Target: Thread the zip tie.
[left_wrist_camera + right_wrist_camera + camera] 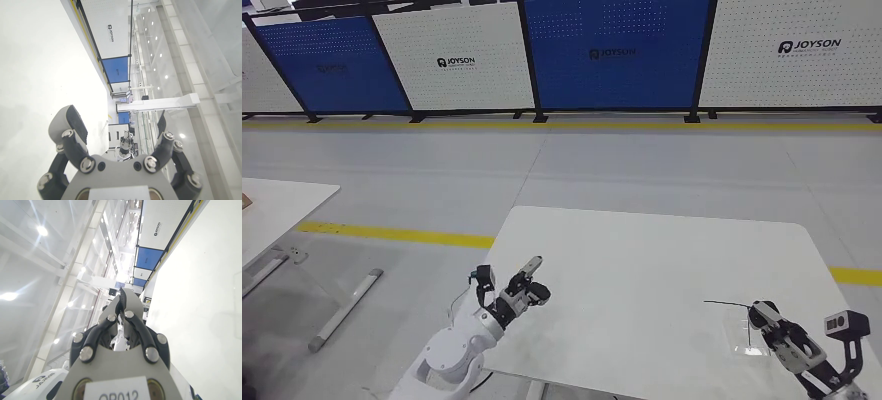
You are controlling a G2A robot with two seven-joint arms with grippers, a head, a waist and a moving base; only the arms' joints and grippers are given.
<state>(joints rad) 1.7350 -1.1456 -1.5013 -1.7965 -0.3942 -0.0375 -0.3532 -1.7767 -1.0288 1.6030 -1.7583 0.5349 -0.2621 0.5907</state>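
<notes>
A thin black zip tie sticks out level over the white table, pointing toward the table's middle. Its near end meets the tips of my right gripper, which sits by the table's right front corner. In the right wrist view that gripper is shut, with a small dark tip showing past its fingertips. My left gripper hovers at the table's left front edge, open and holding nothing. From the left wrist view the zip tie is a faint line far off, near the right gripper.
A clear shallow tray lies on the table under the right gripper; its faint outline also shows as the tray beside the right fingers. A second white table stands off to the left. Blue and white panels line the back.
</notes>
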